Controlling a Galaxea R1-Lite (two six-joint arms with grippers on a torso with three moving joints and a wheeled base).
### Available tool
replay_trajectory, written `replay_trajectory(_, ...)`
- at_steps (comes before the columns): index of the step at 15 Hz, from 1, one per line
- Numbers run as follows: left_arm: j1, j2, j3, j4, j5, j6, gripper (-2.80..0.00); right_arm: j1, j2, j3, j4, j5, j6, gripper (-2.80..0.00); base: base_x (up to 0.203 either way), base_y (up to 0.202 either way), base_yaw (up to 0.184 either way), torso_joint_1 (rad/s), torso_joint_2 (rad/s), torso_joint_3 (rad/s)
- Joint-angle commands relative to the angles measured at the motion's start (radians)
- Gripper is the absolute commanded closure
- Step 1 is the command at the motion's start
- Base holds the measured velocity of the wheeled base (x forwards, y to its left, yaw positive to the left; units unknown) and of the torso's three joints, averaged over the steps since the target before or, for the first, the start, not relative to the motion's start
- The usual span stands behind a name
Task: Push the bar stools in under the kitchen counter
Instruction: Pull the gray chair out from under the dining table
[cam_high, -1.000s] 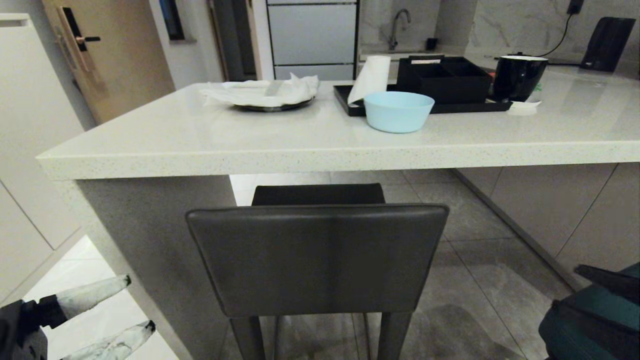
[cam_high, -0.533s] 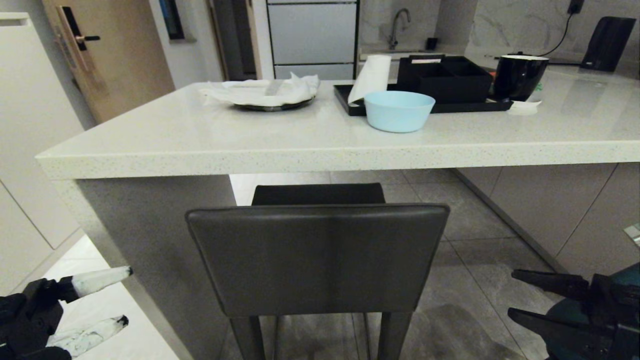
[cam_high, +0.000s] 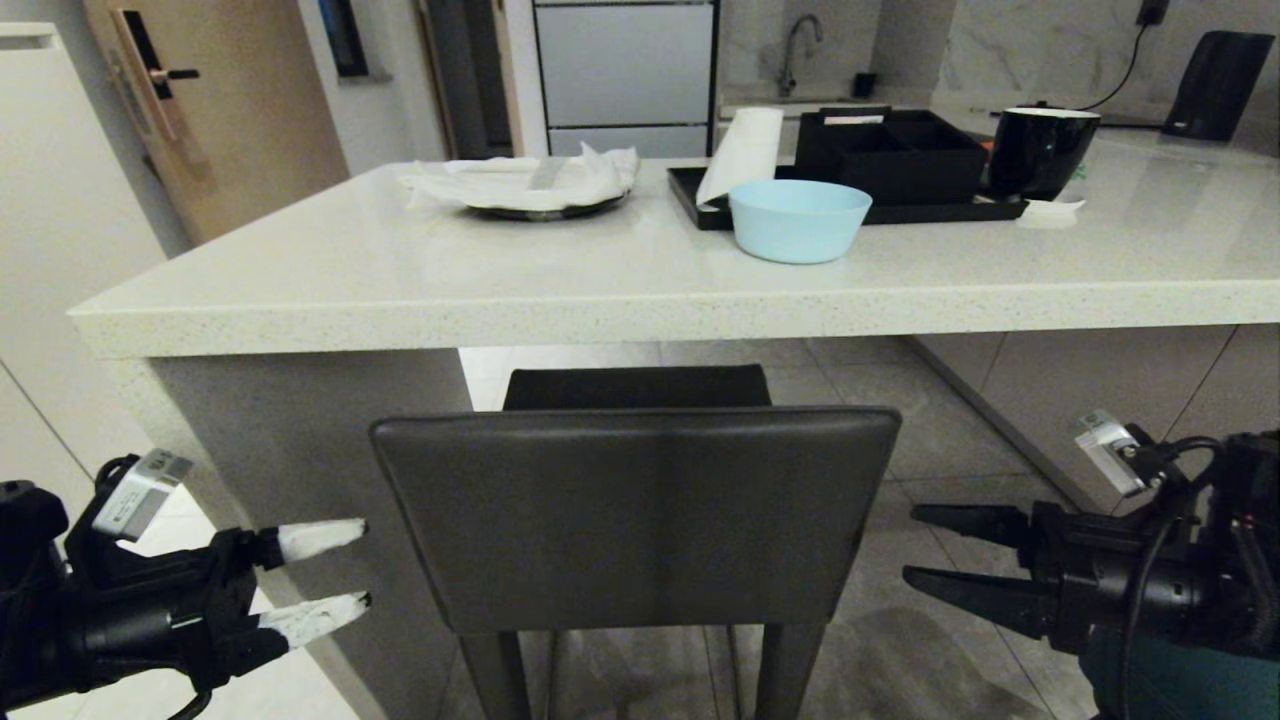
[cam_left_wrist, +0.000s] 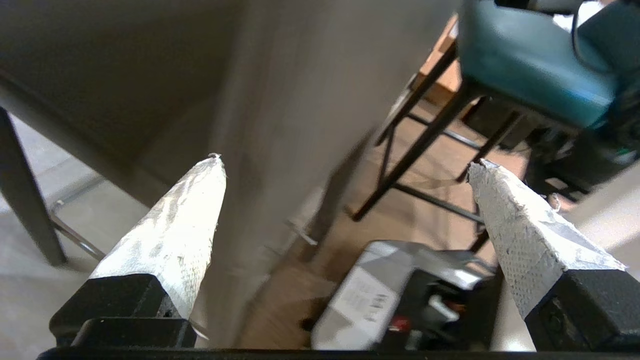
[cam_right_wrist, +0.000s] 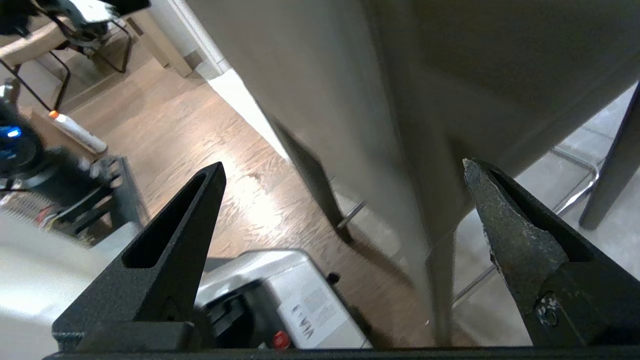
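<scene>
At the lower left of the head view the left gripper, black with white-wrapped fingers, points toward the middle of the frame with its jaws spread wide and nothing between them; its arm is cut off by the frame edge. At the lower right the all-black right gripper mirrors it, also wide open and empty, with a small silver camera block above its wrist. Between them, apart from both, stands the dark grey leather bar stool with a low rectangular back; its square legs run off the bottom edge, and only a dark strip of its seat shows above the back, reaching in beneath the overhang. The teal stool with slim black legs is almost wholly hidden behind the right arm in the head view and shows clearly only in the left wrist view, blurred and partly cropped. Above the grey stool runs the thick, glossy cream-white speckled stone kitchen counter, its slab side panel at the left. On it, further back, sit a pale blue round bowl, a black tray with a white paper roll, and what looks like crumpled white paper on a dark plate.
</scene>
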Motion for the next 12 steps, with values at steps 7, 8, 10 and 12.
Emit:
replay_trajectory(7, -0.072, 0.322, -0.195, -0.267, 0.004, -0.124, -2.80, 0.063, 0.201, -0.080, -0.148, 0.003, 0.028, -2.80, 0.000, 0.000, 0.000, 0.000, 0.00, 0.000)
replay_trajectory(8, -0.087, 0.336, -0.218, -0.267, 0.032, -0.129, -2.80, 0.072, 0.201, -0.085, -0.160, 0.003, 0.037, -2.80, 0.000, 0.000, 0.000, 0.000, 0.00, 0.000)
replay_trajectory(10, -0.107, 0.332, -0.221, -0.267, 0.043, -0.130, -2.80, 0.096, 0.201, -0.094, -0.165, -0.011, 0.039, -2.80, 0.000, 0.000, 0.000, 0.000, 0.00, 0.000)
replay_trajectory(12, -0.123, 0.303, -0.186, -0.267, 0.043, -0.129, -2.80, 0.145, 0.202, -0.093, -0.165, -0.035, 0.044, -2.80, 0.000, 0.000, 0.000, 0.000, 0.00, 0.000)
